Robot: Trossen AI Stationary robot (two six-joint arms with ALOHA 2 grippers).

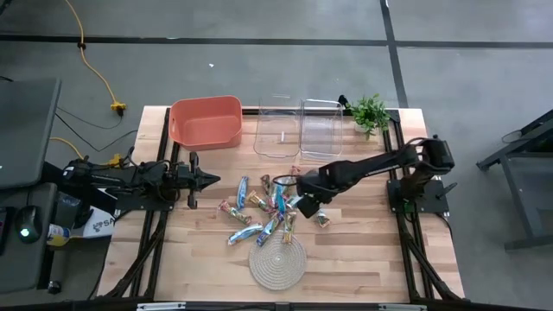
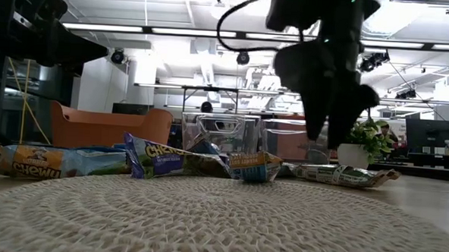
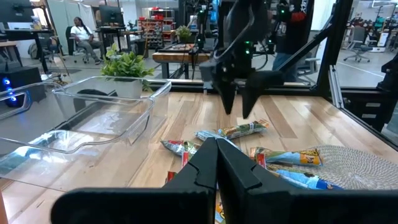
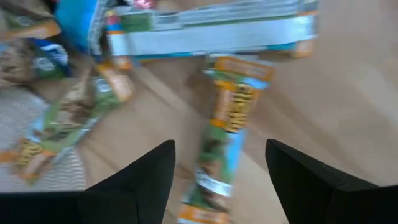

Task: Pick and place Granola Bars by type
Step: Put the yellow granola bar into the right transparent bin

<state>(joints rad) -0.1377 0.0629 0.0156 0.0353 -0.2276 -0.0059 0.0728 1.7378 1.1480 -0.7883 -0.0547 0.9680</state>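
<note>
One open right claw (image 4: 219, 171) above a green granola bar (image 4: 224, 149), wood around.

About ten Granola Bars (image 1: 263, 212) (some overlap), two clear bins (image 1: 278, 130) — one orange bin (image 1: 206, 122), one rope mat (image 1: 276, 263).

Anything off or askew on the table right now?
Nothing damaged. The granola bars lie in a loose, crisscrossed heap mid-table, some overlapping the rim of the coiled rope mat. The orange bin and both clear bins look empty. The right gripper hangs open over the heap; the left gripper waits shut.
</note>
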